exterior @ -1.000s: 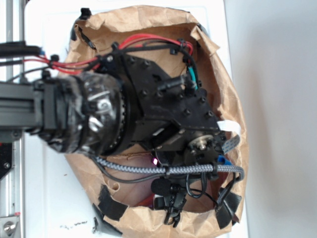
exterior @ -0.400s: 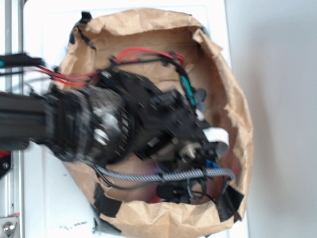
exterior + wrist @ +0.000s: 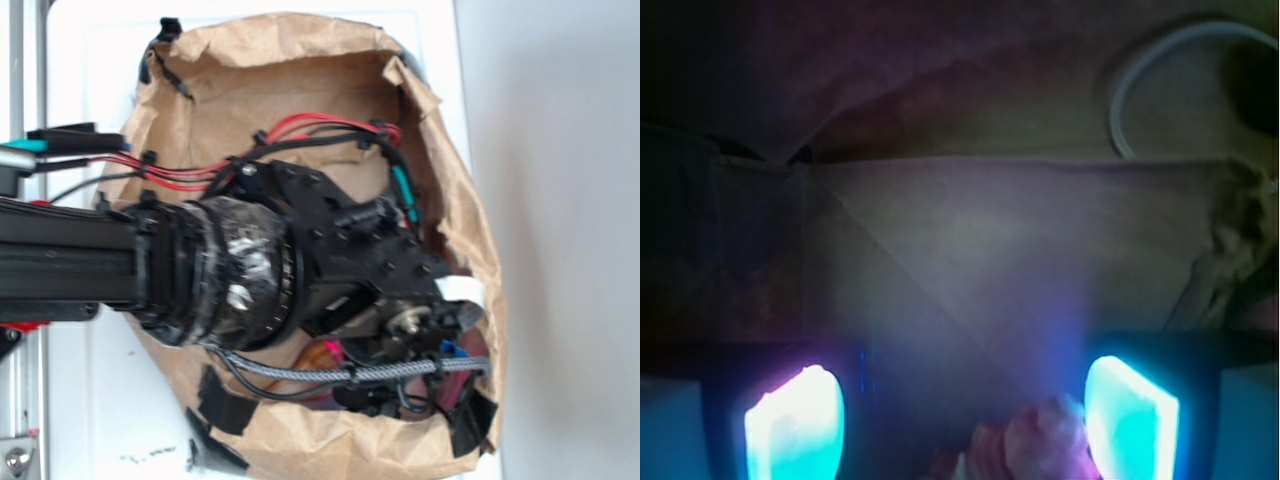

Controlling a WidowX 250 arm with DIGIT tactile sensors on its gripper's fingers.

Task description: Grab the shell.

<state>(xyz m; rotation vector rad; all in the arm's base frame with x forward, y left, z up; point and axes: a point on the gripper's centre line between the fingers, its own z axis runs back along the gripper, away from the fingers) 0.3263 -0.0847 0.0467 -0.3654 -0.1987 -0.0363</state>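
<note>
In the wrist view my gripper [image 3: 962, 418] is open, its two glowing pads [image 3: 795, 425] far apart. The ribbed orange-brown shell [image 3: 1040, 442] lies at the bottom edge between them, close to the right pad, and I cannot tell whether it touches the pad. In the exterior view a glossy orange-brown bit of the shell [image 3: 323, 355] shows under the black arm [image 3: 250, 270], which reaches into the paper bag [image 3: 300, 60] and hides the fingers.
The crumpled brown bag walls ring the arm on all sides, held with black tape [image 3: 225, 395]. Red, black and braided cables [image 3: 340, 373] hang round the wrist. A pale loop [image 3: 1120, 90], likely the bag's handle, lies against the paper ahead.
The arm has shifted toward the lower part of the bag and steadied after a blurred move. The shell now shows beneath the wrist.
</note>
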